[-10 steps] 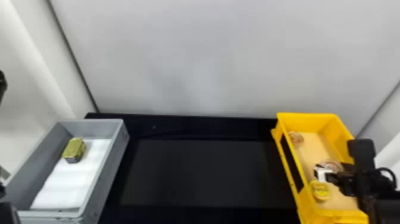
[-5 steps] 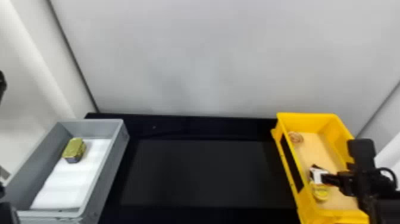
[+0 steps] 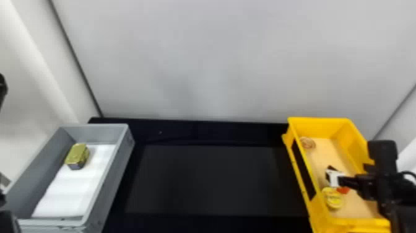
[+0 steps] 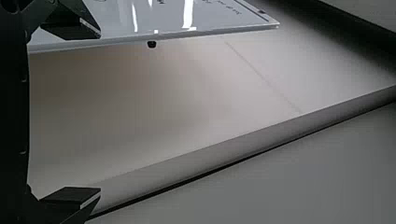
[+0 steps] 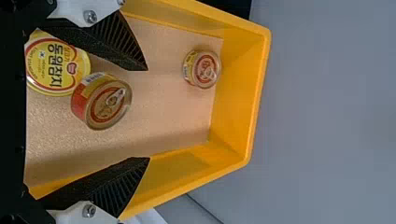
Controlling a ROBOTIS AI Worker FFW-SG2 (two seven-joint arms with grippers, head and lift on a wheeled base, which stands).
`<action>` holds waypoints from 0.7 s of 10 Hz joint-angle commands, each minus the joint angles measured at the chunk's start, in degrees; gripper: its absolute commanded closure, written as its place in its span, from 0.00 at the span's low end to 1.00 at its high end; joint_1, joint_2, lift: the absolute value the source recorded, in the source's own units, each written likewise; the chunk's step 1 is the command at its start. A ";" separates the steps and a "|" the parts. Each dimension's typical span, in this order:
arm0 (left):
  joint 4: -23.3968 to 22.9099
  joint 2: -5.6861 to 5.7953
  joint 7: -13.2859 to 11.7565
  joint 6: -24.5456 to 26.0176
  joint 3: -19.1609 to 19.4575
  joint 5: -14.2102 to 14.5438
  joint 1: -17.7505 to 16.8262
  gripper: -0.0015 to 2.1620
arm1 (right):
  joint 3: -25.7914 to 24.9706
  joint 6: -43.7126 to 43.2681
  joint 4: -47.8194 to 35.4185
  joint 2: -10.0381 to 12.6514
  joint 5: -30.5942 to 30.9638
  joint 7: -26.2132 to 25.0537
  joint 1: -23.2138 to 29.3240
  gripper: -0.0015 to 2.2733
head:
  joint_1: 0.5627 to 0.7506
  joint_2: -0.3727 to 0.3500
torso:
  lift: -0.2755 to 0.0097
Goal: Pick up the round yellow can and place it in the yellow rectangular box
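- Grey plastic box point(image 3: 123, 155), left, lined with smooth white sheeting
- Yellow rectangular box point(image 3: 359, 136), right
- My right gripper point(image 3: 334, 177), over it, ribbed fingers spread, released
- My left gripper point(image 4: 100, 113), jaws parted
- Boxy gold-lidded tin point(image 3: 77, 155), grey box
- Round yellow can point(image 3: 333, 198), printed lid, in the yellow box's near end
- Red-and-yellow can point(image 5: 100, 100), metal pull-tab, beside it
- Similar can point(image 5: 201, 69), far end

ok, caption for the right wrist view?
Right gripper open over the yellow box, three round cans inside it.
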 commanded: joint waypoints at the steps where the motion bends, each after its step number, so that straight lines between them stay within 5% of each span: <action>1: 0.00 -0.15 0.00 0.05 -0.04 0.00 0.03 0.05 | -2.63 -1.82 -3.20 -1.57 0.88 2.04 0.26 0.05 | 0.70 0.53 | 0.76; 7: 0.00 -0.15 0.00 0.05 0.05 0.00 0.03 0.05 | -13.35 -9.38 -16.73 -2.36 2.20 3.01 0.00 0.05 | 0.70 0.53 | 0.76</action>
